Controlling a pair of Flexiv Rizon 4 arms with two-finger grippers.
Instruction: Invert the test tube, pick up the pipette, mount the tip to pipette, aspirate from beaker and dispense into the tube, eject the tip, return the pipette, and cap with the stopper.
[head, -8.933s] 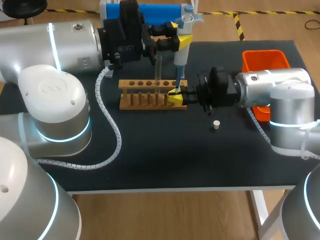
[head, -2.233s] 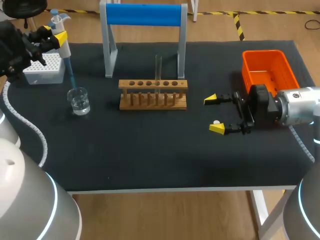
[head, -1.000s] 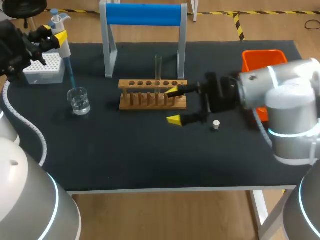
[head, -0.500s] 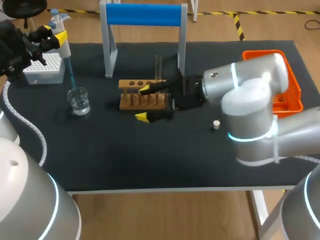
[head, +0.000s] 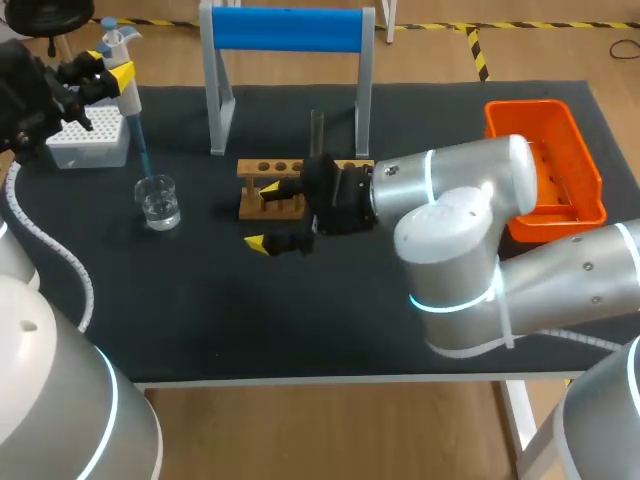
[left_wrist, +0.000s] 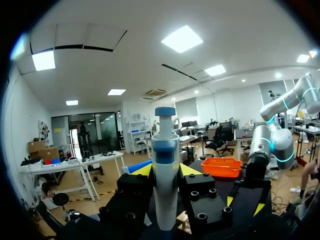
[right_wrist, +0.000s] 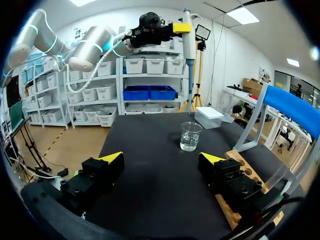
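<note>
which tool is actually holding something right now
The left tool: it is shut on the pipette. The right tool is open and empty by the rack.

Bright, even overhead light; soft shadows on the table (head: 300, 330).

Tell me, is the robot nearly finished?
About halfway, probably. Done: the clear glass test tube stands upright in the wooden rack, and the left gripper holds the white and blue pipette with its blue tip fitted. Now: that tip hangs over the glass beaker of water. Probably left: filling the tube, ejecting the tip, returning the pipette, capping. The right gripper is open, empty.
</note>
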